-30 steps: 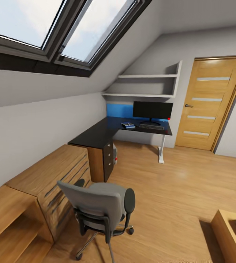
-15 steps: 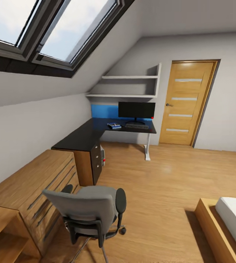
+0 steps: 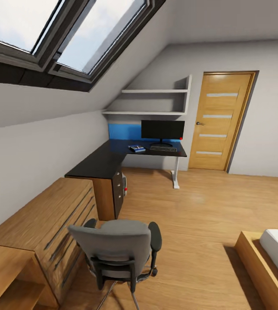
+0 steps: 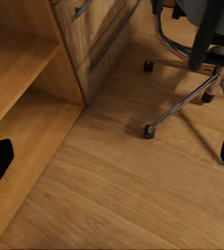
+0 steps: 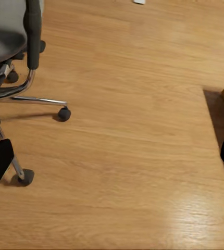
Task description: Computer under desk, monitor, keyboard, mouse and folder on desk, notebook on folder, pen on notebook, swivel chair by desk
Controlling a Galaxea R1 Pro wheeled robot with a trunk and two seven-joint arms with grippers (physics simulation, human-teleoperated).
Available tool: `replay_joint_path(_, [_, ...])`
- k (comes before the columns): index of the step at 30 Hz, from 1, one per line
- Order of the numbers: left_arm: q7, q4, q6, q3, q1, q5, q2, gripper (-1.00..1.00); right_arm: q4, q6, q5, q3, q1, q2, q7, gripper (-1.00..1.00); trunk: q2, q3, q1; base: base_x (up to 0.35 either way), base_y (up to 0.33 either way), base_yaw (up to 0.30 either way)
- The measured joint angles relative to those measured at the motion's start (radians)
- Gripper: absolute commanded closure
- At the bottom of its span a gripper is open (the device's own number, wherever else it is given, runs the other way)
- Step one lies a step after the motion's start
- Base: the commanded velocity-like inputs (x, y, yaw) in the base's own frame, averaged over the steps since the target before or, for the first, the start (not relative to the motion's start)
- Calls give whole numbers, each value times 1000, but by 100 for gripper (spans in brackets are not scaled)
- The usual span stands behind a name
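Swivel chair (image 3: 120, 249) stands beside the wooden chest (image 3: 48, 224), between robot and desk (image 3: 113, 157); both grippers spread wide

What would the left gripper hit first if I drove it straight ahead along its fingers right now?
Most likely the bare wood floor: the left gripper points down at it, open and empty. The swivel chair base and the wooden drawer unit lie off that line, though depth is unclear.

attic bedroom, skylights (image 3: 65, 34), wood floor (image 3: 207, 211)

desk (image 3: 100, 161): monitor (image 3: 162, 129), keyboard (image 3: 163, 148) | floor (image 3: 199, 206): swivel chair (image 3: 117, 247)
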Motion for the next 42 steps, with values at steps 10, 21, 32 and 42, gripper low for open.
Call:
replay_joint_path(10, [0,0,19,-2,0,-1,0,-100,2,-1,1,2,0,-2,1,-100,0,0,0,0,114,-1])
replay_joint_path(21, [0,0,25,-2,0,-2,0,-100,0,0,1,2,0,-3,2,-100,0,8,0,0,49,-184])
replay_joint_path(32, [0,0,25,-2,0,-2,0,-100,-1,1,1,2,0,-3,1,-100,0,12,0,0,211,-282])
replay_joint_path(42, [1,0,25,-3,0,-2,0,-100,-1,1,1,2,0,-2,1,-100,0,12,0,-114,115,-135])
